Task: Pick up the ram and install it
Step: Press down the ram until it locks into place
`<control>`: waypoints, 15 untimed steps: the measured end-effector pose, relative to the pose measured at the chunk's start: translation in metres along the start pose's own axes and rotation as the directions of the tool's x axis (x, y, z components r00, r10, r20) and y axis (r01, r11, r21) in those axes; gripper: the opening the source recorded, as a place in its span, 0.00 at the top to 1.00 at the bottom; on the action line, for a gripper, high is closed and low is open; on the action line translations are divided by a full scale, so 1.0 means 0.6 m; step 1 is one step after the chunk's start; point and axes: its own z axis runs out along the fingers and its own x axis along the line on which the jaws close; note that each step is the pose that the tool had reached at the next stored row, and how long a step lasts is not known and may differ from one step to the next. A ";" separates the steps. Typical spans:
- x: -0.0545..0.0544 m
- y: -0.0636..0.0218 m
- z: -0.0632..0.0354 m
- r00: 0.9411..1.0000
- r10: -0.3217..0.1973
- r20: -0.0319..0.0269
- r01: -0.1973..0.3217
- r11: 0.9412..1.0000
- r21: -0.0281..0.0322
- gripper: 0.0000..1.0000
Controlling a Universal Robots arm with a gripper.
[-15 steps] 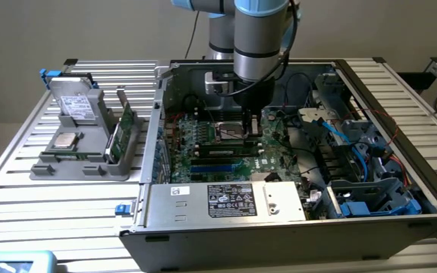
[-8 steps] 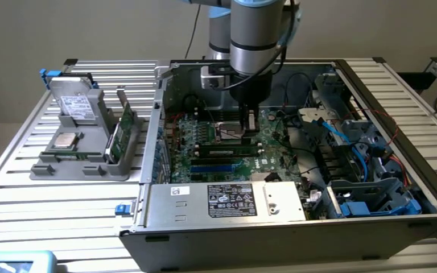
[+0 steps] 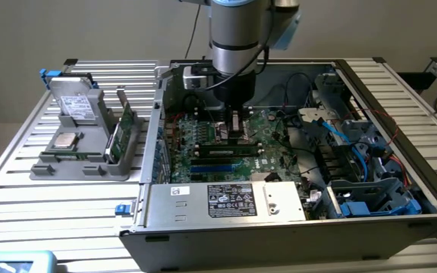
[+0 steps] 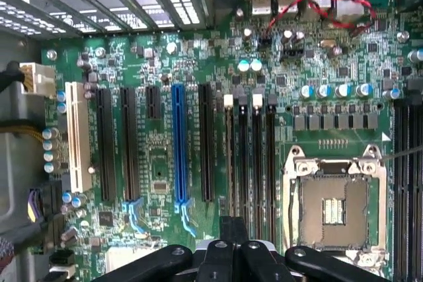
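Observation:
The ram is a thin green stick with dark chips. It stands on edge in one of the long black slots of the motherboard inside the open computer case. In the wrist view the ram is hard to make out. My gripper hangs low over the board just behind the ram. The black fingers are shut together with nothing seen between them.
The CPU socket lies beside the memory slots. Cables and blue drive brackets crowd the case on the exterior view's right. The power supply is at the front. A grey tray with upright green cards stands outside on the exterior view's left.

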 end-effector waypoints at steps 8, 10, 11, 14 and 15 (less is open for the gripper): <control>0.005 0.030 0.001 1.000 0.000 0.001 0.000 1.000 -0.003 0.89; 0.005 0.030 0.001 1.000 -0.001 0.000 0.001 1.000 -0.007 0.89; 0.005 0.030 0.002 1.000 -0.001 0.000 0.001 1.000 -0.008 0.89; 0.005 0.031 0.003 1.000 -0.001 0.000 0.001 1.000 -0.012 0.89; 0.005 0.031 0.004 1.000 -0.001 0.000 0.001 1.000 -0.012 0.89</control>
